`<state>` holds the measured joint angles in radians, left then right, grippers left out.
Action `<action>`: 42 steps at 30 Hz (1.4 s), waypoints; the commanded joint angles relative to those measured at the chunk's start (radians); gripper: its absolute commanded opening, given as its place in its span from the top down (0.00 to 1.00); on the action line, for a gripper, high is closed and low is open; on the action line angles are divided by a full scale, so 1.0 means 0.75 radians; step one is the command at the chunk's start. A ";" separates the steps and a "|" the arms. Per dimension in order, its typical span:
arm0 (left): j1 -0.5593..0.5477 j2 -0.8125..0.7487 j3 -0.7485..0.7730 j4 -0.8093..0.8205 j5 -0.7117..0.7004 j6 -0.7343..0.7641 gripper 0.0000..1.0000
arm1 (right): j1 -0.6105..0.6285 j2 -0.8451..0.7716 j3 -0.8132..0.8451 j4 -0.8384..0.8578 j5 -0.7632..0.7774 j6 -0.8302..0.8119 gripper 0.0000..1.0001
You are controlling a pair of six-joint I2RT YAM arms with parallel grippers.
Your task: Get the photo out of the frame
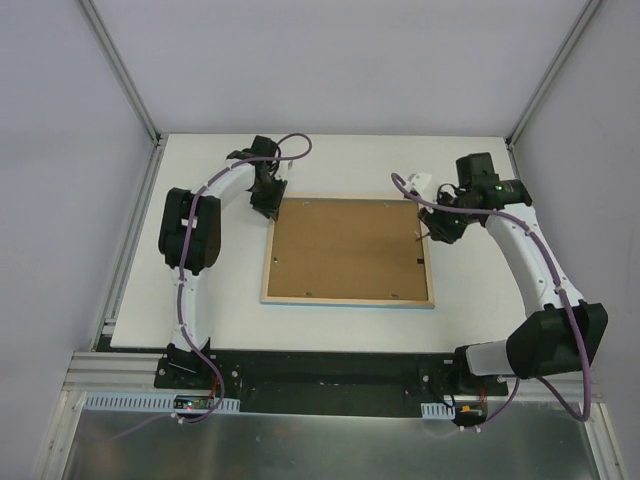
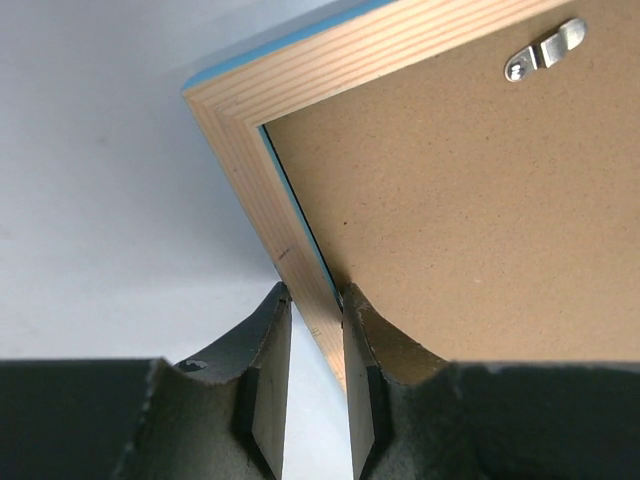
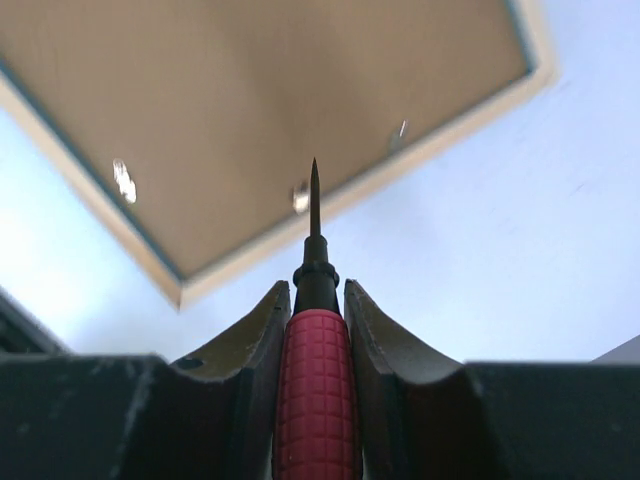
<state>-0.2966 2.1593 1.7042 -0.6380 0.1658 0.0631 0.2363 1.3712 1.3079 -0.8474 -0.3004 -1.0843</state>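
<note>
Lying face down at the middle of the table (image 1: 200, 290), the frame (image 1: 350, 300) shows only its brown back, pale wood rim and a sliver of blue at the edge. The photo is out of sight; I judge it sits under the brown board (image 1: 345, 250) that fills the frame, so nothing has come out yet.

Reading the overhead view as a clock with the arm bases at 6, the left gripper (image 2: 315, 300) is at the frame's 10 o'clock corner. Its fingers are nearly together, one on each side of the wood rail, pinching it. The right gripper (image 3: 315, 300) stands off the 3 o'clock side, its fingers closed narrowly on the red handle of a pointed tool (image 3: 316, 390). The tip aims inward across the rail at a small metal clip (image 3: 300, 196) on the board. I cannot tell whether the tip touches it.

The next move looks like drawing the tool away to the right; turning or prying a clip aside is where it could go wrong. A tip that sharp could skate off the metal and dig into the board, or through it into the photo. A sideways push could drag the frame toward 9 o'clock if the left pinch slips on the smooth wood. The round handle could also twist between the fingers under load and send the point off line.
</note>
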 commanded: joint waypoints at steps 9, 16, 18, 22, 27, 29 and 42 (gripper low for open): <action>0.107 -0.108 0.035 -0.043 -0.055 0.071 0.81 | -0.460 0.372 0.293 -1.073 0.083 -0.434 0.99; 0.109 -0.122 0.004 -0.043 -0.033 0.057 0.78 | -0.491 0.614 0.318 -0.975 0.155 -0.269 0.99; 0.109 -0.130 -0.004 -0.043 -0.025 0.051 0.77 | -0.505 0.685 0.373 -0.948 0.159 -0.160 0.99; 0.109 -0.136 -0.010 -0.041 -0.008 0.037 0.76 | -0.507 0.814 0.493 -0.918 0.159 0.042 0.97; 0.109 -0.136 -0.014 -0.039 0.012 0.018 0.76 | -0.511 0.894 0.571 -0.732 0.143 0.275 0.95; 0.109 -0.136 -0.020 -0.039 0.020 0.010 0.76 | -0.515 0.908 0.582 -0.626 0.147 0.396 0.94; 0.109 -0.147 -0.041 -0.035 0.043 -0.017 0.75 | -0.516 0.896 0.424 -0.063 0.288 0.740 0.94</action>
<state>-0.2123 2.1086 1.6764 -0.6422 0.1757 0.0662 -0.1425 2.0525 1.6680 -1.0672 -0.1684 -0.6346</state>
